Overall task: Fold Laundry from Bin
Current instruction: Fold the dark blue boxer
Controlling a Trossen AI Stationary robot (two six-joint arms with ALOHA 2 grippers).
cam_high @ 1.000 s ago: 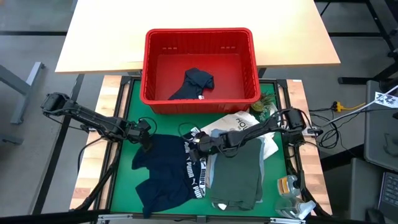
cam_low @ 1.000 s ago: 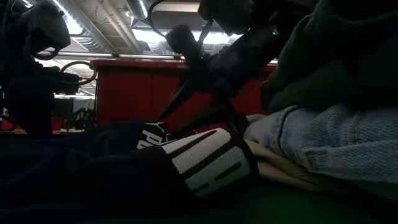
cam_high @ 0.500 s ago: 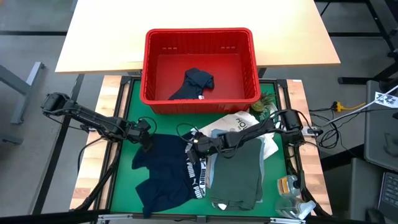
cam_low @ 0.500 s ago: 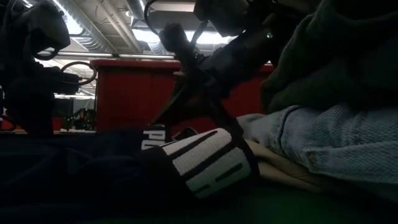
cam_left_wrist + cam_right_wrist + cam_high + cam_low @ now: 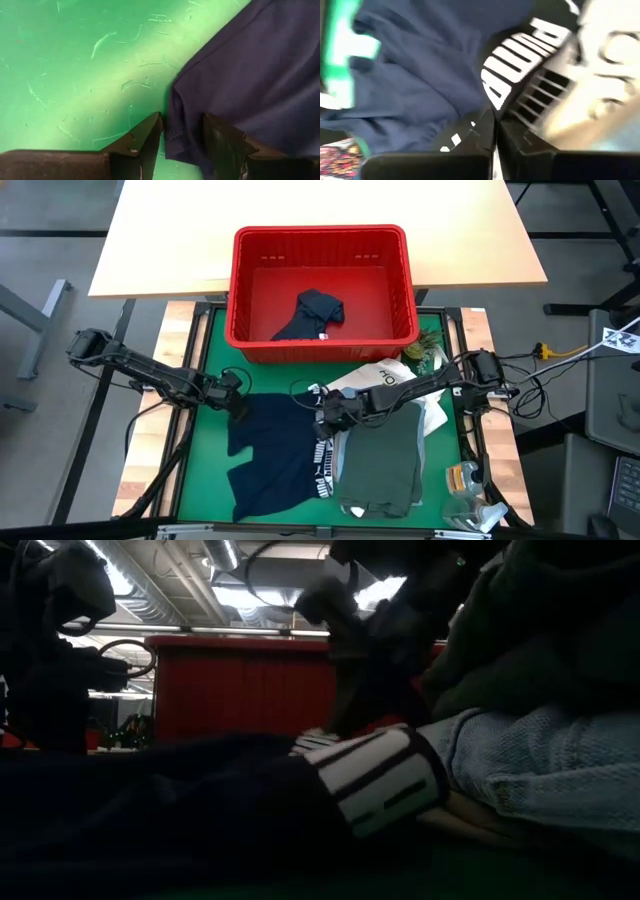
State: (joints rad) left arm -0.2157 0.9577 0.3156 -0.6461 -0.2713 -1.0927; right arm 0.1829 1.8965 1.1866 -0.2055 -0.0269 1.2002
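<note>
High view | right gripper (image 5: 327, 416) fingers pinch navy shorts (image 5: 275, 455) waistband (white letters) | left gripper (image 5: 237, 406) fingers straddle shorts' edge

We see the bin (image 5: 322, 283) at the far middle of the counter (image 5: 205, 450), with one small garment (image 5: 312, 313) lying inside it. Nearer to us, the shorts (image 5: 275, 452) lie spread on the counter, left of a stack of folded garments (image 5: 380, 462). A tote bag (image 5: 375, 376) lies between that stack and the bin. The left gripper (image 5: 238, 402) sits at the shorts' left edge, the right gripper (image 5: 327, 412) at their waistband (image 5: 324, 465).
</note>
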